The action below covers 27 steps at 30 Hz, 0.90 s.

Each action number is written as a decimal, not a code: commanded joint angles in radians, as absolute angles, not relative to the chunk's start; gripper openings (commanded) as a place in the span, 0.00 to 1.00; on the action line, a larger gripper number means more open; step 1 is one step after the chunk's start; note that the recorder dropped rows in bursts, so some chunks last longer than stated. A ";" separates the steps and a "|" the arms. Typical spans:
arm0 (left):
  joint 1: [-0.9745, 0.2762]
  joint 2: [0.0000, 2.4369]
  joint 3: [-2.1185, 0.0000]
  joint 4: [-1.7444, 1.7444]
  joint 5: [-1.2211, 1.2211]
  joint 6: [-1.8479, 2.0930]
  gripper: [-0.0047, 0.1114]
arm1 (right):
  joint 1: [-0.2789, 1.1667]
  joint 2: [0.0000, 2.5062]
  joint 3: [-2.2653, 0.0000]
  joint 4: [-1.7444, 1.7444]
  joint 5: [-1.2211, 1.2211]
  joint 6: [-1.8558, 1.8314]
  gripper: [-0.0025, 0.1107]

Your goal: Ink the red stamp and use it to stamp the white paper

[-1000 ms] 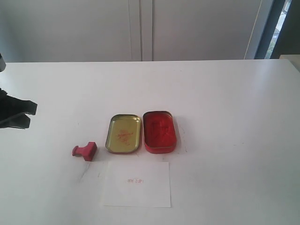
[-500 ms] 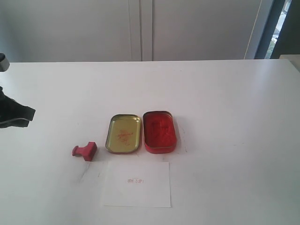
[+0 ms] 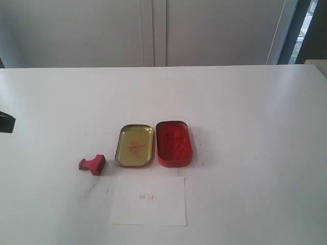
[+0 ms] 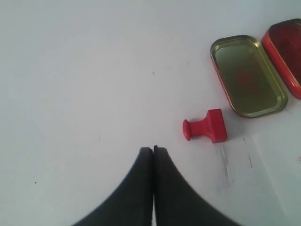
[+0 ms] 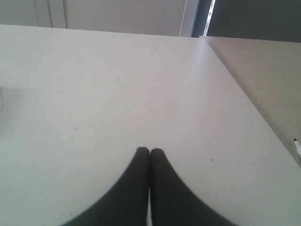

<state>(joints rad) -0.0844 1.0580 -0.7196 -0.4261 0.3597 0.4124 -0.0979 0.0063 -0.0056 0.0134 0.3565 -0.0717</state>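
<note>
The red stamp (image 3: 92,164) is lying on its side on the white table (image 3: 245,102), knob pointing left; it sits left of the gold lid (image 3: 135,145) and a bit left of and beyond the white paper (image 3: 149,200), touching neither. It looks like small hard plastic, so I'd guess light, stiff and a little slick, the kind of thing that skids if you nudge it; best bet is probably pinching across the narrow neck between knob and block, since the block is the fat part. The paper's thin and loose, so it might shift or lift off with a sticky stamp.

The left gripper (image 4: 153,150) has its jaws pressed together with nothing in them, over bare table apart from the stamp; right gripper (image 5: 149,151) is the same, closed and empty.

Hard to see: the stamp's printing face is turned away, so I can't tell if it's inked; the faint red mark (image 3: 147,197) on the paper is too small to read; the red ink tin (image 3: 173,143) is cut off in the left wrist view; the exterior view shows only a dark sliver of the left arm (image 3: 5,122) and none of the right.
</note>
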 commanded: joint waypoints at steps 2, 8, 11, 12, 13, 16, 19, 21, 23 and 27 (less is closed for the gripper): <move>-0.081 0.871 -0.598 -0.439 0.359 0.416 0.04 | -0.101 0.000 0.000 0.005 0.342 -0.071 0.02; -0.030 0.650 -0.469 -0.447 0.350 0.416 0.04 | -0.101 0.000 0.000 0.005 0.342 -0.071 0.02; 0.013 0.539 -0.400 -0.447 0.350 0.416 0.04 | -0.101 0.000 0.000 0.005 0.342 -0.071 0.02; 0.027 0.505 -0.376 -0.447 0.348 0.416 0.04 | -0.101 0.000 0.000 0.005 0.342 -0.071 0.02; 0.034 0.472 -0.352 -0.447 0.344 0.416 0.04 | -0.101 0.000 0.000 0.005 0.342 -0.071 0.02; 0.047 0.381 -0.283 -0.443 0.324 0.418 0.04 | -0.101 0.000 0.000 0.005 0.342 -0.071 0.02; 0.047 0.290 -0.220 -0.441 0.322 0.420 0.04 | -0.101 0.000 0.000 0.005 0.342 -0.071 0.02; 0.047 0.230 -0.181 -0.441 0.322 0.420 0.04 | -0.101 0.000 0.000 0.005 0.342 -0.071 0.02; 0.047 0.175 -0.146 -0.441 0.316 0.420 0.04 | -0.101 0.000 0.000 0.005 0.342 -0.071 0.02; 0.047 0.088 -0.092 -0.441 0.299 0.422 0.04 | -0.101 0.000 0.000 0.005 0.342 -0.071 0.02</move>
